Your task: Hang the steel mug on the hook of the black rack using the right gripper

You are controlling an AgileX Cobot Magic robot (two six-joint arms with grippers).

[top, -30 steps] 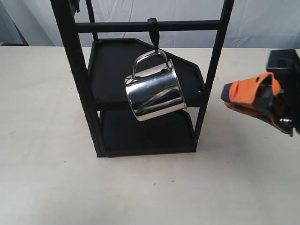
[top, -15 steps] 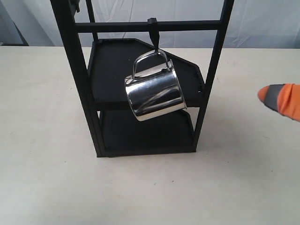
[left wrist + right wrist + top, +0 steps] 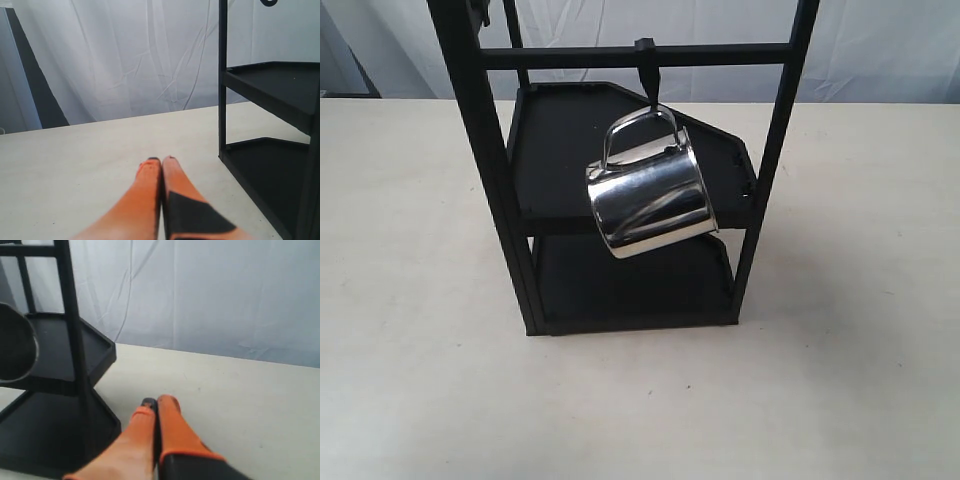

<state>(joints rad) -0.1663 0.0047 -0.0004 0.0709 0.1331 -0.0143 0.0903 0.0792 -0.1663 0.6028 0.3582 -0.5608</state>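
Note:
The steel mug [image 3: 650,200] hangs tilted by its looped handle from the hook [image 3: 649,80] under the top crossbar of the black rack [image 3: 490,190]. No gripper touches it. In the right wrist view the right gripper [image 3: 156,404] is shut and empty, well above the table beside the rack [image 3: 75,355], and the dark mouth of the mug [image 3: 15,347] shows at the frame's edge. The left gripper [image 3: 159,161] is shut with nothing in it, on the other side of the rack [image 3: 222,85]. Neither gripper shows in the exterior view.
The rack's two black shelves [image 3: 560,140] carry nothing that I can see. A pale tabletop [image 3: 420,380] spreads around the rack and a white cloth backdrop [image 3: 200,290] hangs behind it.
The right gripper has drawn back to the right, away from the rack, and has left the exterior view. The mug stays hanging on the hook.

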